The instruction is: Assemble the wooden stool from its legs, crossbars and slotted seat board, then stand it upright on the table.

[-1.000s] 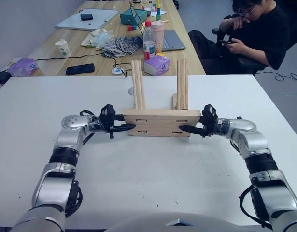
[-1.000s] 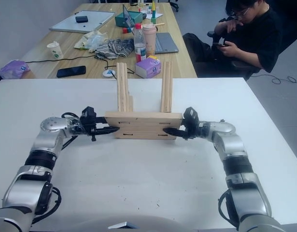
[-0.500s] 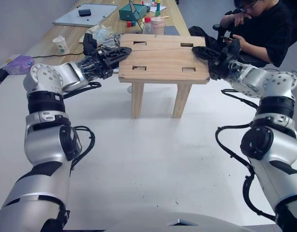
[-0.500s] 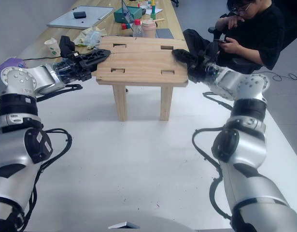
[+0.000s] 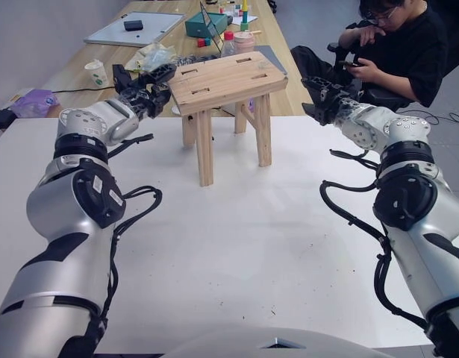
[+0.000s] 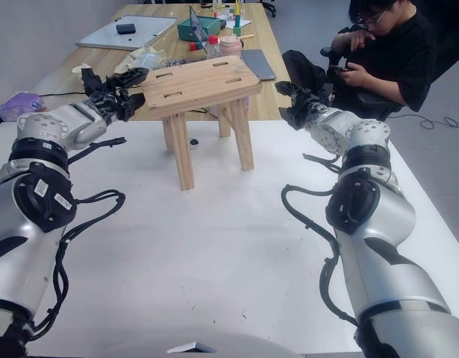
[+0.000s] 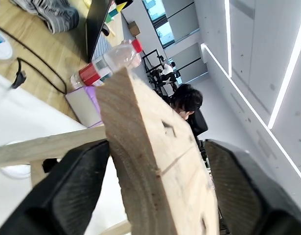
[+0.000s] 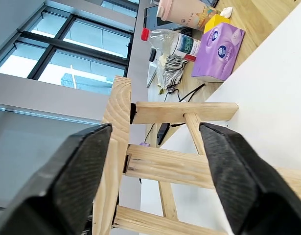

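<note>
Stool (image 5: pixel 218 78), lifted before, stands upright; left gripper (image 5: pixel 160 80) spread around its edge; right gripper (image 5: pixel 311 95) spread, clear.

The wooden stool (image 5: pixel 206 146) stands upright on the white table (image 5: pixel 236 253). One end of its seat board (image 5: pixel 228 77) lies between the spread fingertips of the left gripper (image 5: pixel 156 83), though contact cannot be told. The other end lies well clear of the parted fingers of the right gripper (image 5: pixel 317 95).
</note>
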